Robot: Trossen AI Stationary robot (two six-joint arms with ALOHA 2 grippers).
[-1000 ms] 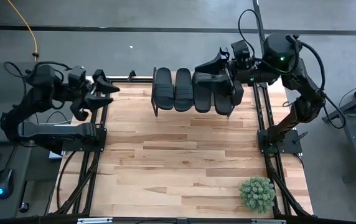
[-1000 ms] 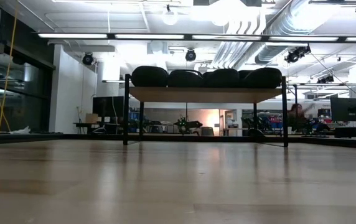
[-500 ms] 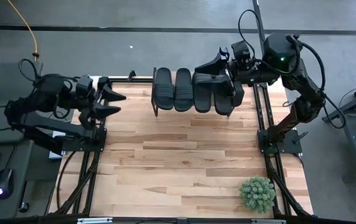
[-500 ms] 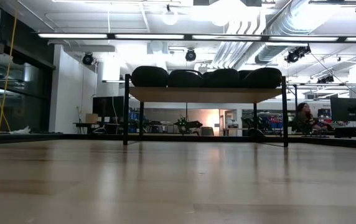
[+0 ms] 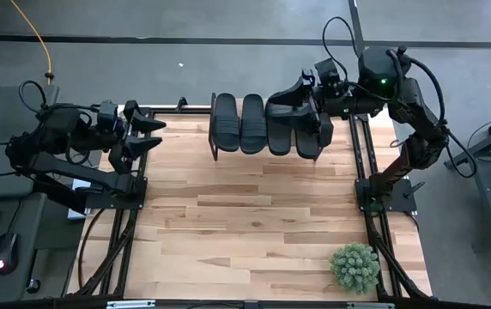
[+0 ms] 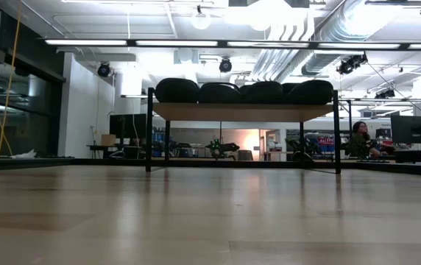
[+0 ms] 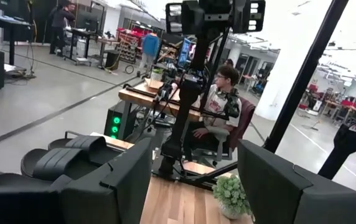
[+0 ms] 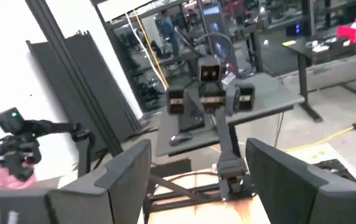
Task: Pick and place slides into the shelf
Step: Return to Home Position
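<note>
Overhead, the right gripper (image 5: 290, 101) hangs with its fingers spread wide and nothing between them, above the two rightmost of the four slides (image 5: 252, 124). Its wrist view shows the same empty gap. The left gripper (image 5: 154, 134), likewise spread and empty, sits at the table's left edge near its own base and points toward the shelf (image 6: 240, 112).

All four slides lie side by side on the shelf's wooden top at the far edge of the table (image 5: 254, 223), between the two arm bases. The right pair is set slightly nearer the table's middle. In the low view their rounded ends line the top, and nothing rests on them.

Handling, as a judgement: each slide looks light, rubbery and flexible, grippy rather than slippery, and not fragile. The ribbed strap, pinched across its arch, offers the surest hold, and the sole's edge is the alternative. No slide remains on the table, so placing appears complete and only the arms' retreat is left.

Clearance: bare tabletop spreads broadly in front of the shelf, and the plant (image 5: 354, 268) stands well apart in the near right corner. Black frame rails (image 5: 367, 163) border both sides. The right gripper likely needs to rise before swinging outward, so it does not catch a strap. A person (image 6: 358, 140) sits beyond the table.
</note>
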